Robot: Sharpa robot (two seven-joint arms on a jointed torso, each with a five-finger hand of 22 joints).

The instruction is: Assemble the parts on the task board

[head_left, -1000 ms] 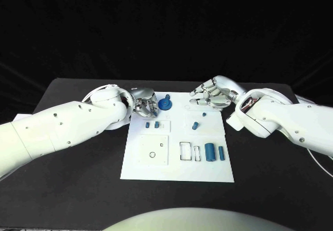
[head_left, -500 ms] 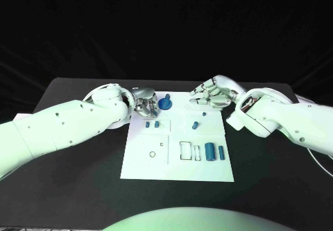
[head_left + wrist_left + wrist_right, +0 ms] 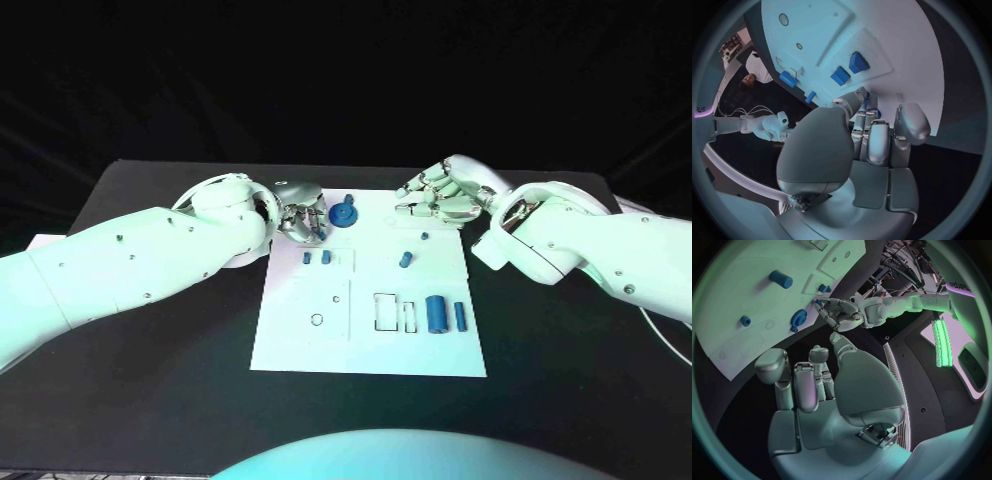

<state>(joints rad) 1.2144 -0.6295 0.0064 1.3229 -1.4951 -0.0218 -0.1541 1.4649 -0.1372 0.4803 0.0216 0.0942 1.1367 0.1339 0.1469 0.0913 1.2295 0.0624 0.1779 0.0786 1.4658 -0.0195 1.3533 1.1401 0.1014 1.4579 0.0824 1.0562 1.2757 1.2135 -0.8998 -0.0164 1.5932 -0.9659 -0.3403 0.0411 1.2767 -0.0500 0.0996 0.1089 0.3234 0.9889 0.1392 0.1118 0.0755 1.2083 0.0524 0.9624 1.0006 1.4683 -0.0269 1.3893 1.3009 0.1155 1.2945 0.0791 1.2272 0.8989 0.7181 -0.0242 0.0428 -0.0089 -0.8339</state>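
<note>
The white task board (image 3: pixel 368 345) lies in the middle of the black table. A blue gear (image 3: pixel 343 214) stands at its far left corner, also seen as the gear (image 3: pixel 798 317). My left hand (image 3: pixel 303 222) hovers just left of the gear with its fingers curled in. A small blue part (image 3: pixel 819 302) shows at its fingertips, mostly hidden, and appears as a blue sliver (image 3: pixel 869 106). My right hand (image 3: pixel 440 200) hangs over the board's far right corner, fingers curled in with nothing in them.
Two small blue blocks (image 3: pixel 316 258) stand in the board's left half, and a short blue piece (image 3: pixel 405 262) and a tiny peg (image 3: pixel 424 237) lie near its middle. Two blue cylinders (image 3: pixel 447 317) lie beside rectangular slots (image 3: pixel 387 313). A round hole (image 3: pixel 316 321) is lower left.
</note>
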